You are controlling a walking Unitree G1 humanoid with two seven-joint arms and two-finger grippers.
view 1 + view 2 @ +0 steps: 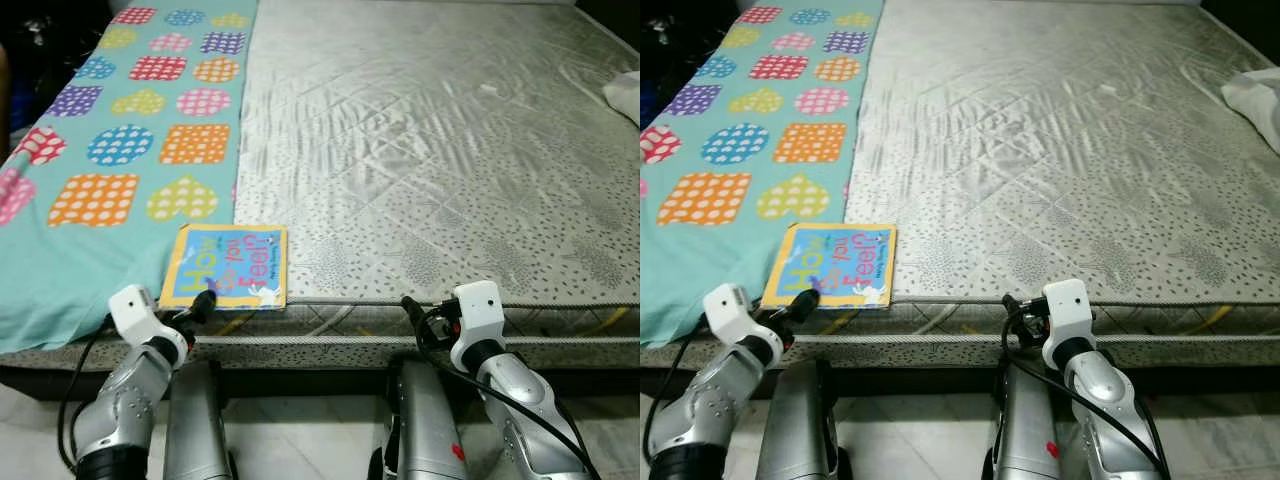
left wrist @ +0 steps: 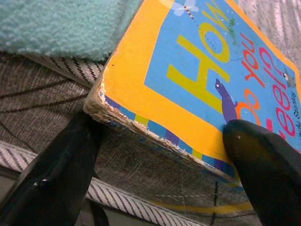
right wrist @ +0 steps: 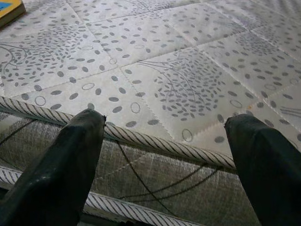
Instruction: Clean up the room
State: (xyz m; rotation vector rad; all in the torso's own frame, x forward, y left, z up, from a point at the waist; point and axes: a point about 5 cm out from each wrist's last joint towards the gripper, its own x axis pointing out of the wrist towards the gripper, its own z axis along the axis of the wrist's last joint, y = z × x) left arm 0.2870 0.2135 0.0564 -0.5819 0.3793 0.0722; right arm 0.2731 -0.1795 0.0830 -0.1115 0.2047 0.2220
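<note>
Left gripper [image 1: 203,303]: at the mattress's near edge, fingers spread, one below the worn corner of the book and the other [image 2: 265,165] at its cover; not clamped.

Right gripper [image 1: 408,303]: raised before the mattress edge, well to the right of the book, fingers parted, nothing between them.

Children's board book [image 1: 226,267]: yellow border, blue cover, title partly readable as "How do you feel?"; lies flat at the near edge of the mattress, its left side on the blanket's edge, its near corner overhanging the piped edge.

Mattress [image 1: 430,160]: bare, quilted, grey leaf print, striped piping along the edge.

Blanket [image 1: 110,150]: teal, with dotted hearts and squares in many colours, covering the left strip of the mattress.

White cloth [image 1: 625,95]: crumpled, at the far right edge.
</note>
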